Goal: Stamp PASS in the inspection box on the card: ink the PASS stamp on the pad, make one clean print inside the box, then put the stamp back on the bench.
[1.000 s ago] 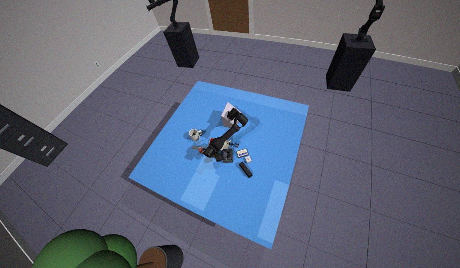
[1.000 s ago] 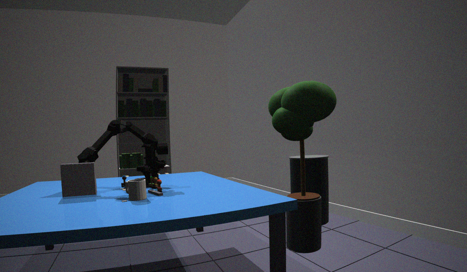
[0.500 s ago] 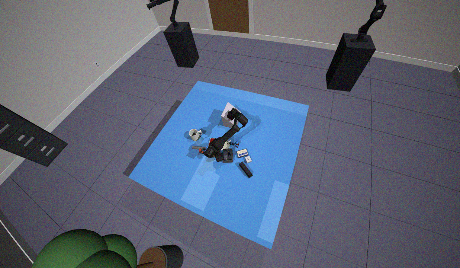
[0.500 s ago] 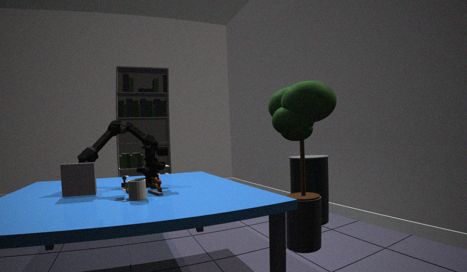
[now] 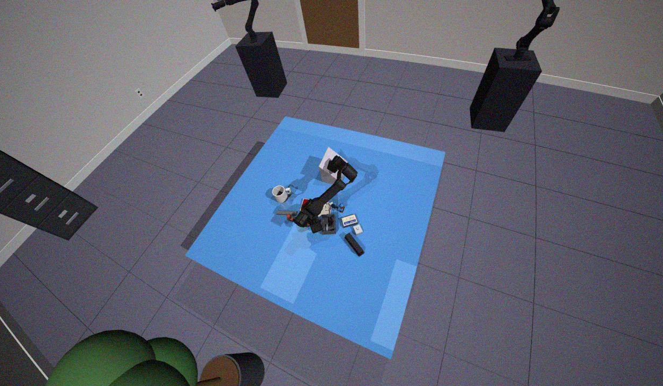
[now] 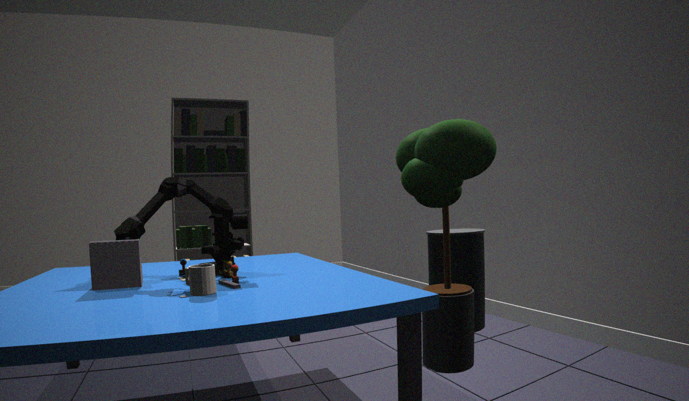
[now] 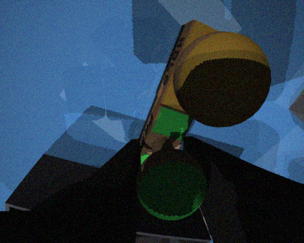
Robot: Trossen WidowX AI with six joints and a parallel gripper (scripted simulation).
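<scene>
While the arm reaches out and down over the blue worktop, its tool points downward, low among the small items. The fingers stand partly closed, with a narrow gap between them, and are clamped on the green-knobbed stamp. Whether this is the PASS stamp cannot be told, its lettering being unreadable; its knob lies between the dark fingers in the wrist view.

Just beside the tool is the yellow-knobbed stamp, upright, with dark letters along its side. Near the tool, on another side, the red-knobbed stamp stands by a flat grey bar.

Between the tool and the arm's base lie the red ink pad and the pale card, both partly hidden from above by the arm. No print can be made out on what shows of the card. Close by the tool is an open dark tray; farther from it, beyond the tray, lies a black block. Well apart from the tool stands a white mug.
</scene>
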